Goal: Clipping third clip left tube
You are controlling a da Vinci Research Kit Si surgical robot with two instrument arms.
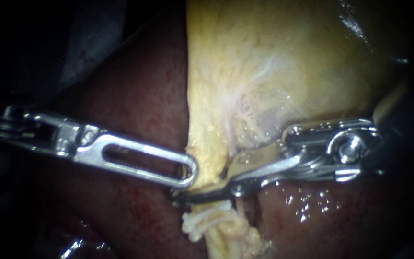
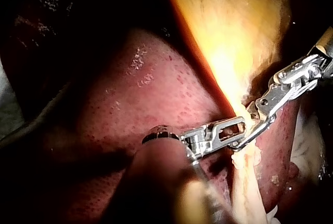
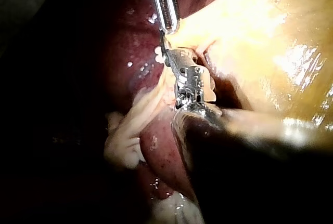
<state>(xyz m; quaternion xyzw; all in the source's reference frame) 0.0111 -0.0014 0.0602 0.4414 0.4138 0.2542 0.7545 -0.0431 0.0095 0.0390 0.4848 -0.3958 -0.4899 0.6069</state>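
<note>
The pale yellow gallbladder (image 1: 264, 62) narrows downward to a neck and a whitish tube (image 1: 216, 230) lying on the dark red liver (image 1: 135, 81). My left instrument (image 1: 191, 169), with slotted jaws, comes in from the left and is shut on the edge of the gallbladder neck. My right instrument (image 1: 183, 196) comes in from the right. Its long thin jaws cross the tube just below the neck and stand open around it, one in front and one behind. In the left wrist view the right instrument (image 2: 238, 146) meets the left instrument (image 2: 240, 128) at the tube (image 2: 244, 182).
Frayed pale strands (image 1: 195, 225) hang beside the tube below the jaws. A second thin strand (image 1: 239, 206) runs just to its right. Wet liver surface (image 1: 307, 201) glistens under the right shaft. In the right wrist view the gallbladder (image 3: 270, 37) lies beside the jaws.
</note>
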